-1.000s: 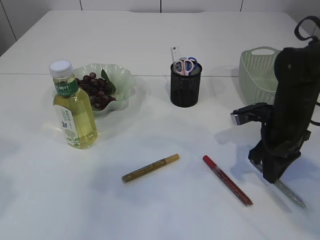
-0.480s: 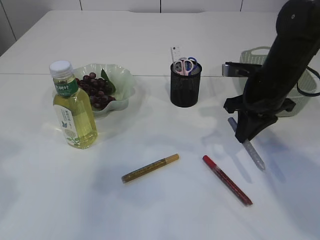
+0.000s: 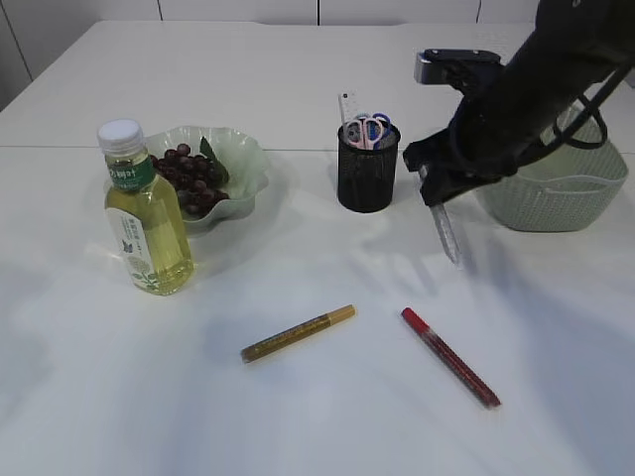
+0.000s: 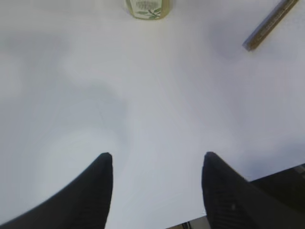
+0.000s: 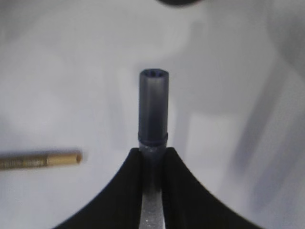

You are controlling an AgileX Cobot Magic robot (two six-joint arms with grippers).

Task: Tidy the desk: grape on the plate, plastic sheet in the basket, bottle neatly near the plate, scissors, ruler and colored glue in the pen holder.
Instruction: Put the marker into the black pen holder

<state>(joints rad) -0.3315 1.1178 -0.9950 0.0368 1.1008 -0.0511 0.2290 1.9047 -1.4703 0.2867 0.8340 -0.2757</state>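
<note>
Three glue pens are outside the holder (image 3: pixel 368 169): the gold pen (image 3: pixel 298 333) and red pen (image 3: pixel 450 357) lie on the surface (image 3: pixel 298 416), and the silver pen (image 3: pixel 444 224) hangs pinched in the right gripper (image 3: pixel 434 188). One second ago this pen was low at the 4 o'clock edge; it has since been lifted and carried toward the holder, now just beside it at its 3 o'clock. Insertion appears to be next. The right arm reaches in from 2 o'clock, wrist angled down, pen tip lowest. The left gripper (image 4: pixel 157 164) is spread and empty above bare surface. Grapes (image 3: pixel 189 178) sit on the plate (image 3: pixel 248 159); the bottle (image 3: pixel 146 213) stands beside it.
</note>
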